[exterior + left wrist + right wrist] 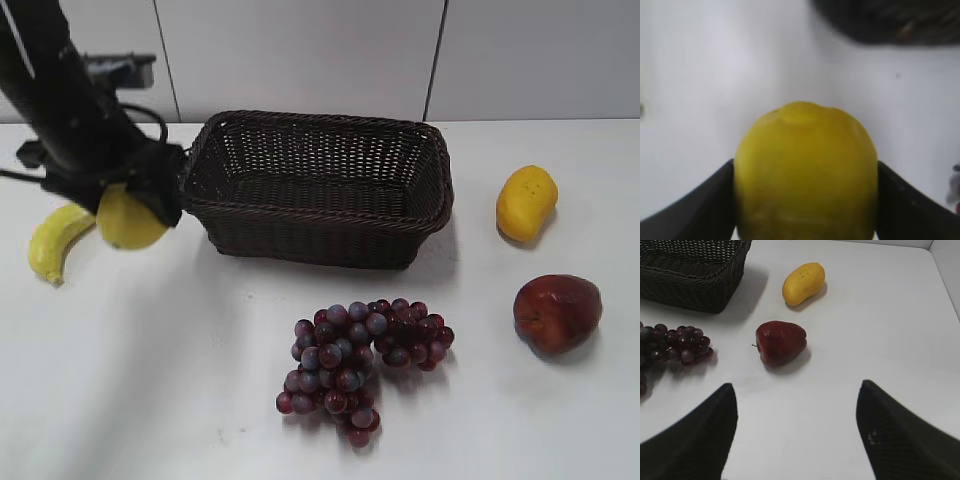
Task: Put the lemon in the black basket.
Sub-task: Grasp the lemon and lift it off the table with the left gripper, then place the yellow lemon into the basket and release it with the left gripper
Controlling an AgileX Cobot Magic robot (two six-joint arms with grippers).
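My left gripper (140, 205) is shut on the lemon (127, 222), a pale greenish-yellow rounded fruit, and holds it just left of the black basket (320, 130). In the left wrist view the lemon (806, 172) fills the space between both black fingers, with the basket's blurred dark edge (890, 22) at the top right. The woven basket stands at the back middle of the table and looks empty. My right gripper (796, 405) is open and empty above bare table; it does not show in the exterior view.
A banana (55, 240) lies left of the lemon. A bunch of purple grapes (362, 355) lies in front of the basket. An orange-yellow oblong fruit (526, 203) and a dark red apple (557, 312) lie at the right; both also show in the right wrist view.
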